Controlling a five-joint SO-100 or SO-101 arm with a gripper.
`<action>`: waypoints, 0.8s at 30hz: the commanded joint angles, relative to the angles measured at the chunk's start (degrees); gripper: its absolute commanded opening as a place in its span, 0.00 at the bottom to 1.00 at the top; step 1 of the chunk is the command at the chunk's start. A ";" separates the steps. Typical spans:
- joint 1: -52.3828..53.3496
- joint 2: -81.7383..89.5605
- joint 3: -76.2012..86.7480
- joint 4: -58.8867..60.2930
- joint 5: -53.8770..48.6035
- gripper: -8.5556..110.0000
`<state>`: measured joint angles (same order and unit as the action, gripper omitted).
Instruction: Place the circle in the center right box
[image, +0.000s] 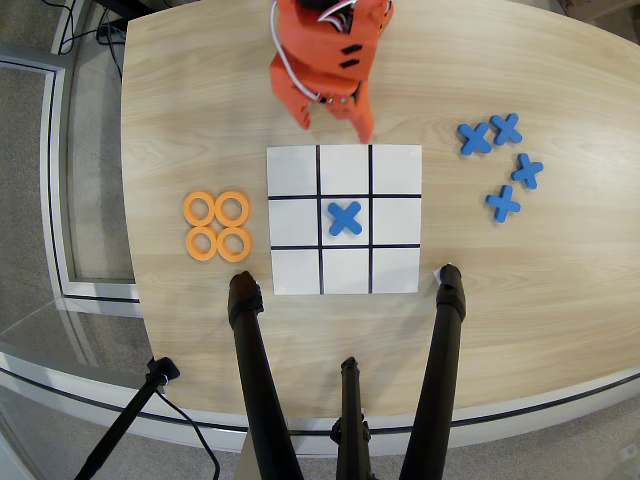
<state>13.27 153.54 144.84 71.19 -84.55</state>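
Observation:
Several orange rings (217, 226) lie in a square cluster on the wooden table, left of the white three-by-three grid board (395, 270). A blue cross (345, 217) sits in the board's centre cell. The cell to its right (396, 218) holds nothing. My orange gripper (333, 126) hangs above the table just beyond the board's top edge, far from the rings. Its two fingers stand apart and hold nothing.
Several blue crosses (500, 165) lie loose on the table right of the board. Black tripod legs (255, 380) reach over the near table edge up to the board's bottom corners. The table edge curves away at left and bottom.

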 joint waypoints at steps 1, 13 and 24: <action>1.49 -8.96 -10.11 -1.85 1.85 0.32; 8.88 -42.19 -33.66 -10.28 5.36 0.32; 13.62 -61.26 -44.12 -17.14 5.62 0.32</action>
<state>25.75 94.13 103.10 55.99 -79.45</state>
